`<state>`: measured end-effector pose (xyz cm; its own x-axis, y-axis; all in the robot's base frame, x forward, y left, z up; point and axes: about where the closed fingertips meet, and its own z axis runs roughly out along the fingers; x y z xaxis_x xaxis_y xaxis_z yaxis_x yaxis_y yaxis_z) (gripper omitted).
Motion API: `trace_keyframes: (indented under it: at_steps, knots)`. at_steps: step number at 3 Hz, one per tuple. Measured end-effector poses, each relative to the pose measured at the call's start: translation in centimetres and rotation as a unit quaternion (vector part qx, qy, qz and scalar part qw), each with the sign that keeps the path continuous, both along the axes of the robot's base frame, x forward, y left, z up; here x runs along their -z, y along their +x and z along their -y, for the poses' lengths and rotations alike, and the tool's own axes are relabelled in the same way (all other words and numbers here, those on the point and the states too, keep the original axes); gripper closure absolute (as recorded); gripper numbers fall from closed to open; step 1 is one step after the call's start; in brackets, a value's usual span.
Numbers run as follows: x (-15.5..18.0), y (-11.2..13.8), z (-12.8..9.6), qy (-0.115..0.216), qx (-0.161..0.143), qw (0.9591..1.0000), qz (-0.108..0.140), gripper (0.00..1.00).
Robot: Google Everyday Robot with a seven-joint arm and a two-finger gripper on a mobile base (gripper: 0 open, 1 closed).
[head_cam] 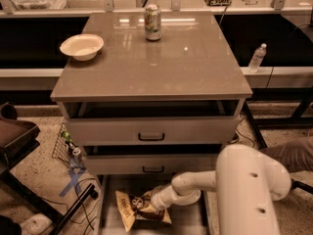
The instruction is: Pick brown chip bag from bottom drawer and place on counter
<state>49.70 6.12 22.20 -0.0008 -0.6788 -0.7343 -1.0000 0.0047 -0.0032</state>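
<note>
The brown chip bag is held just above the grey floor of the pulled-out bottom drawer, towards its left side, at the bottom of the camera view. My gripper reaches down from my white arm and sits at the bag's right part, touching it. The bag is being lifted off the drawer floor. The counter is the glossy grey-brown top of the cabinet, above.
A cream bowl and a drink can stand on the counter. The two upper drawers stand slightly open above my arm. A water bottle stands on a ledge at the right. A chair and cables are on the floor at the left.
</note>
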Motion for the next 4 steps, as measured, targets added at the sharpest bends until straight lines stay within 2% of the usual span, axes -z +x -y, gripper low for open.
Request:
trace_keyframes:
  at_steps: [1, 2, 3, 4]
  knots:
    - [-6.4, -1.2, 1.8, 0.005, -0.006, 1.0000, 0.000, 1.00]
    - [-14.8, -4.2, 4.0, 0.033, -0.006, 0.9994, 0.007, 1.00]
    - [-19.4, -5.7, 5.8, 0.056, 0.001, 0.9981, 0.023, 1.00]
    - [-22.7, -8.7, 7.9, 0.062, 0.022, 0.9976, 0.023, 1.00]
